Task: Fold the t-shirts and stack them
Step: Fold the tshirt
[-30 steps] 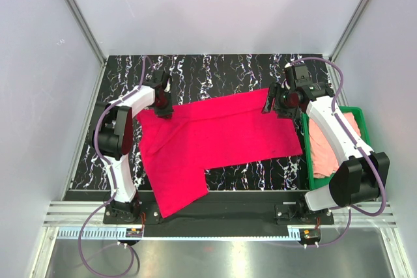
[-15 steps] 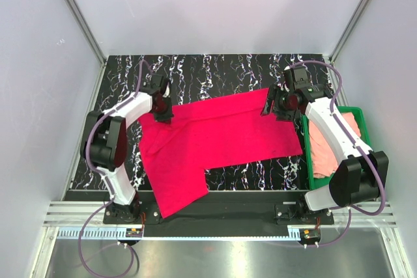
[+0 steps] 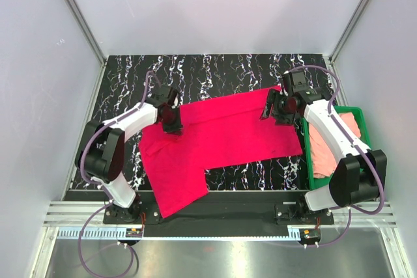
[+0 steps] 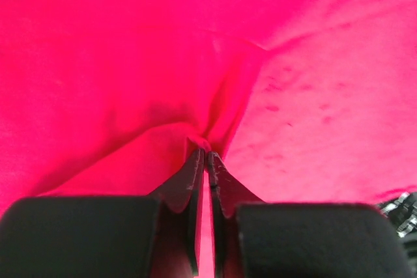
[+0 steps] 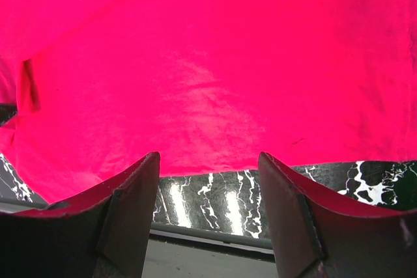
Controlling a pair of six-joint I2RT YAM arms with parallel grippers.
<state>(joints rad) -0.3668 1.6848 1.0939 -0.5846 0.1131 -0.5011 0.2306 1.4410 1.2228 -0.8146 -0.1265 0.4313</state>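
Observation:
The crimson-red t-shirt (image 3: pixel 225 133) lies spread flat across the black marbled table, one sleeve pointing toward the near edge. At the shirt's far left part, my left gripper (image 3: pixel 172 125) is shut on a pinched ridge of red cloth (image 4: pixel 207 140), and folds radiate from the tips. My right gripper (image 3: pixel 270 110) hovers open over the shirt's far right edge (image 5: pixel 215 63), with bare table showing between its fingers (image 5: pixel 140 180). The salmon-pink t-shirt (image 3: pixel 324 150) lies bunched in the green tray at the right.
The green tray (image 3: pixel 358 111) stands against the right wall beside the right arm. The black marbled tabletop (image 3: pixel 215 73) runs behind the shirt to the back wall. Metal frame posts and white walls close in the sides.
My left gripper has closed on a fold in the shirt's left part and moved right and a little nearer, drawing cloth inward. The right gripper has shifted slightly down and stays open.

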